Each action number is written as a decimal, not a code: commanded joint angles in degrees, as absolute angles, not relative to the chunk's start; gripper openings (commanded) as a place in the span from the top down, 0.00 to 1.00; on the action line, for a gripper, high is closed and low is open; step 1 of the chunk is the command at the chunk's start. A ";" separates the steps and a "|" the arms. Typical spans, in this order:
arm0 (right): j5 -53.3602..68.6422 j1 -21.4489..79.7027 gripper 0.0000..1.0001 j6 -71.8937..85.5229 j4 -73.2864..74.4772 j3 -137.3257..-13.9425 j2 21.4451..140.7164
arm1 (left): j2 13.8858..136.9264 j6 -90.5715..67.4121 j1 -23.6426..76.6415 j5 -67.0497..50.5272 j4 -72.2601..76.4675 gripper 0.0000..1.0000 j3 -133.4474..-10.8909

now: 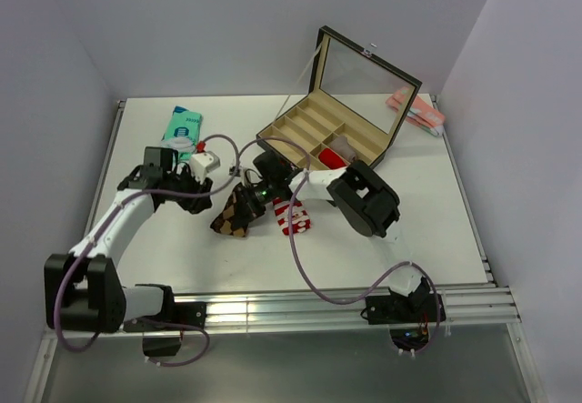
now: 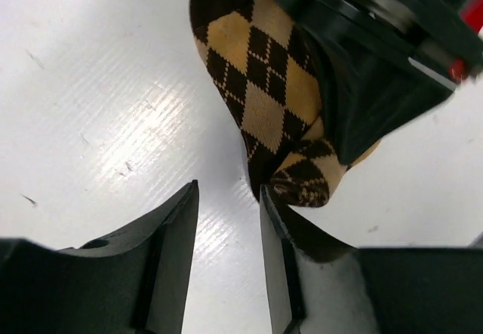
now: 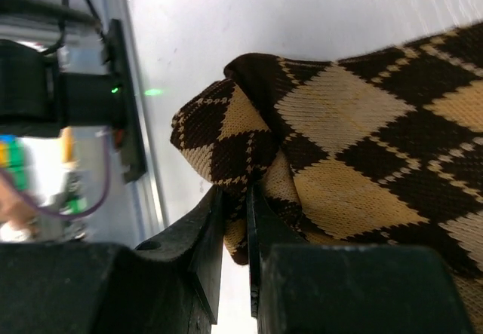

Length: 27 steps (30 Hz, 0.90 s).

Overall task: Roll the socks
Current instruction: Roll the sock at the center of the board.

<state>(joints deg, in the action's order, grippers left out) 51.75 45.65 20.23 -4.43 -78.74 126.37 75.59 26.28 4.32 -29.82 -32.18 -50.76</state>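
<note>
With the right gripper (image 3: 235,198) pinching just 1 thin fold of the argyle sock (image 1: 235,212), on the table (image 1: 409,230) beside the striped sock (image 1: 293,216), and the left gripper (image 2: 226,194) open and empty alongside, a tug could slip that fold free and let it fall open.

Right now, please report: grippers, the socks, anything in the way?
Left gripper open, empty, beside argyle sock. Right gripper shut on its folded edge. Striped sock lies close beside it, not gripped.

Robot lab bench
A white table (image 1: 182,257) boxed in by plain pale walls (image 1: 227,30), with two robot arms (image 1: 118,221) bolted to a metal rail (image 1: 300,310) and trailing cables (image 1: 293,230).
</note>
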 commanded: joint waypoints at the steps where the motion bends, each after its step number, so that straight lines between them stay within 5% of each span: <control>1: 56.25 44.65 0.85 21.88 6.14 -79.71 130.42 | 67.95 35.76 7.55 -25.69 -27.08 0.56 -45.20; 14: 54.49 43.16 0.85 20.56 23.46 -94.04 136.67 | 52.12 47.98 22.40 -18.73 -16.97 0.45 -28.92; 18: 53.70 42.89 0.85 20.04 27.67 -96.94 138.42 | 52.64 49.22 25.31 -17.06 -15.04 0.37 -25.59; 27: 52.91 42.36 0.86 19.25 30.67 -99.49 139.83 | 54.05 51.77 29.88 -14.24 -7.92 0.35 -21.27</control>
<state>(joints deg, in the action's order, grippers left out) 58.17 43.07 21.15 25.39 -98.76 136.35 53.65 49.80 28.84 -15.49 -13.15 -22.22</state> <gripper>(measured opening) 0.197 0.647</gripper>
